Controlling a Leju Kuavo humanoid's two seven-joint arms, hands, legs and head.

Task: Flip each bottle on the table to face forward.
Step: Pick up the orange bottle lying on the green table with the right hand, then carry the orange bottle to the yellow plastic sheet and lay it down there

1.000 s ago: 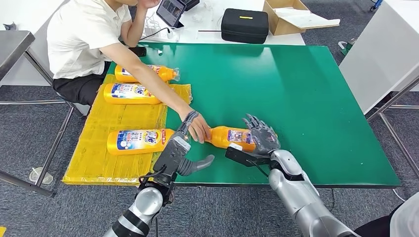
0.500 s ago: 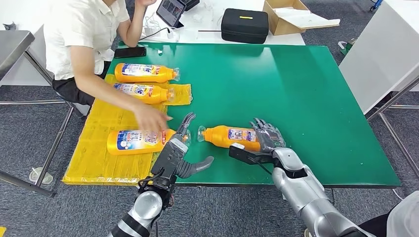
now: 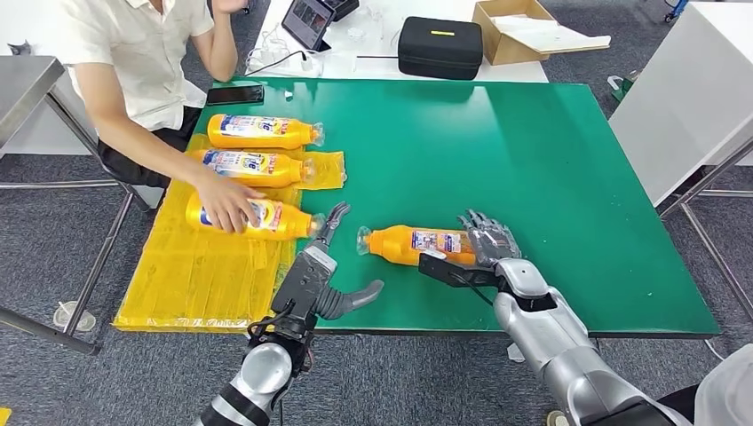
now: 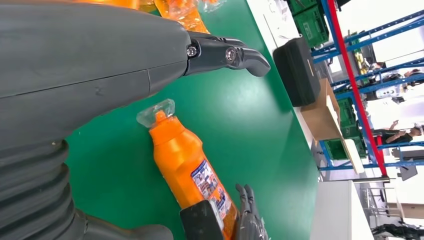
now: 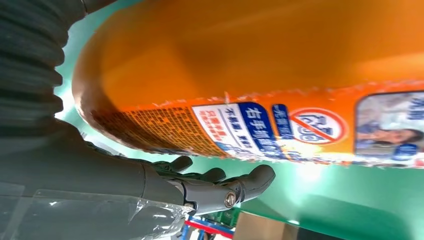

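Observation:
An orange bottle point(image 3: 410, 243) point(image 4: 187, 170) point(image 5: 250, 65) lies on its side on the green table point(image 3: 533, 160), its clear cap point(image 3: 362, 238) pointing left. My right hand point(image 3: 484, 244) is at its base end, fingers point(image 5: 220, 187) spread along the far side and thumb on the near side, not closed around it. My left hand point(image 3: 321, 266) hovers open near the front edge, left of the cap, holding nothing. Three more orange bottles lie on a yellow sheet point(image 3: 204, 266): one at the back point(image 3: 262, 131), one in the middle point(image 3: 253, 165), and a nearer one point(image 3: 266, 220) under a person's hand point(image 3: 222, 202).
The person sits at the table's far left corner. A phone point(image 3: 235, 93) lies near them. Behind the table stand a black case point(image 3: 439, 44), a cardboard box point(image 3: 515, 31) and a tablet point(image 3: 306, 19). The right half of the green table is bare.
The person's hand let go of the bottle near my right hand, drew back left and pulled the nearest bottle on the yellow sheet farther back. My right hand shifted slightly right.

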